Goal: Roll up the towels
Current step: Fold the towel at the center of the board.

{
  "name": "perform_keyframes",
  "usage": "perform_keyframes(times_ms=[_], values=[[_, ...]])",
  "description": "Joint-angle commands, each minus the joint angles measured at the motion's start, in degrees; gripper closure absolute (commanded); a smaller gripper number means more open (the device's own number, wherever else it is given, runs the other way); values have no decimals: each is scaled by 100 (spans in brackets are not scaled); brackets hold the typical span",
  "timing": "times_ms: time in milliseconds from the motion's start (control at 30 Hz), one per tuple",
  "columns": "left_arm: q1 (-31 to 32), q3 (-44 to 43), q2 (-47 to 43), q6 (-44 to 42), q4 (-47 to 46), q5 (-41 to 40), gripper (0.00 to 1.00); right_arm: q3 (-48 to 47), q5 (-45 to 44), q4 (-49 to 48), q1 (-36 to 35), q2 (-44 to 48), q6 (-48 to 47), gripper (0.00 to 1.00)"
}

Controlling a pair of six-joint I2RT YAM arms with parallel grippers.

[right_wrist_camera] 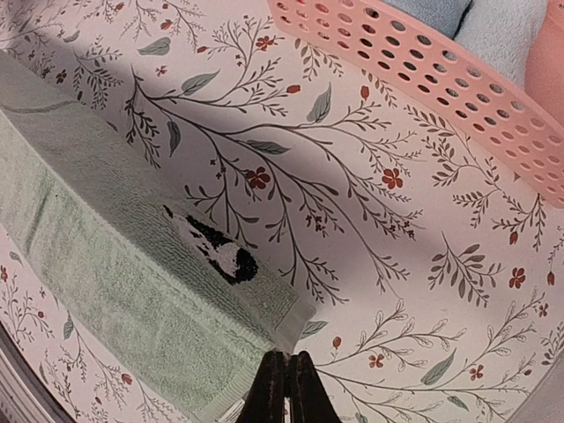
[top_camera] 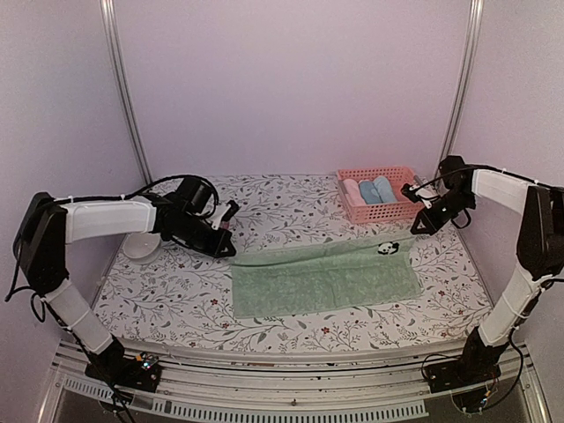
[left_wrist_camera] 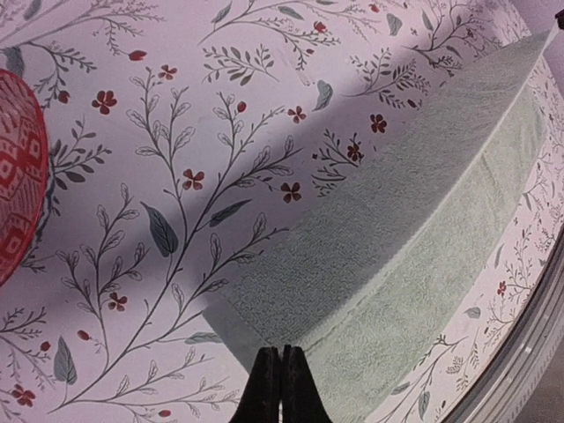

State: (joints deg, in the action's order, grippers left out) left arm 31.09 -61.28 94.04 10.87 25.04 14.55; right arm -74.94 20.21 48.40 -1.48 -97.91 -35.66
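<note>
The desk [top_camera: 291,339] with its flowered cloth carries one green towel [top_camera: 322,280], which is stretched from left to right near the front edge, its far long edge lifted between the two hands. At its left end two layers show, so it seems to be folded along its length. Behind the towel's right end stands the pink basket [top_camera: 381,212]. A blue towel [top_camera: 377,189] lies in it already rolled, beside other rolls. Behind the towel's left end a white bowl [top_camera: 139,248] is partly hidden by the left arm.

The left hand [left_wrist_camera: 280,388] hangs just over the towel's far left corner, fingers closed on it and holding it up. The right hand [right_wrist_camera: 286,388] hangs just over the far right corner, near the panda print [right_wrist_camera: 216,251], also closed and holding that corner.

The green towel is not yet rolled, and the roll probably has to start from one short end. To do it well, each hand should first spread its fingers and then pinch both layers at that end, not only the top one. The first turn should be tight and the long edges kept in line, otherwise the roll goes to a cone. The soft terry may slip open, so one hand should press the roll while the other one takes a new grip.
</note>
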Motion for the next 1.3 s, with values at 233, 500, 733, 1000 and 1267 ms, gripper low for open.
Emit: perform_keyframes(times_ms=[233, 500, 733, 1000, 1267], values=[[-59, 204, -243, 4, 602, 123, 100, 885, -89, 142, 104, 619, -926, 97], [-51, 443, -441, 416, 805, 170, 100, 1383, -143, 221, 102, 1143, -1003, 98], [-35, 640, -388, 733, 828, 735, 100, 1754, -187, 261, 103, 1454, -1030, 98], [202, 837, -225, 800, 845, 1010, 100, 2209, -280, 225, 104, 1437, -1141, 98], [488, 985, -1, 866, 931, 1073, 98, 2475, -366, 55, 101, 1337, -1256, 98]])
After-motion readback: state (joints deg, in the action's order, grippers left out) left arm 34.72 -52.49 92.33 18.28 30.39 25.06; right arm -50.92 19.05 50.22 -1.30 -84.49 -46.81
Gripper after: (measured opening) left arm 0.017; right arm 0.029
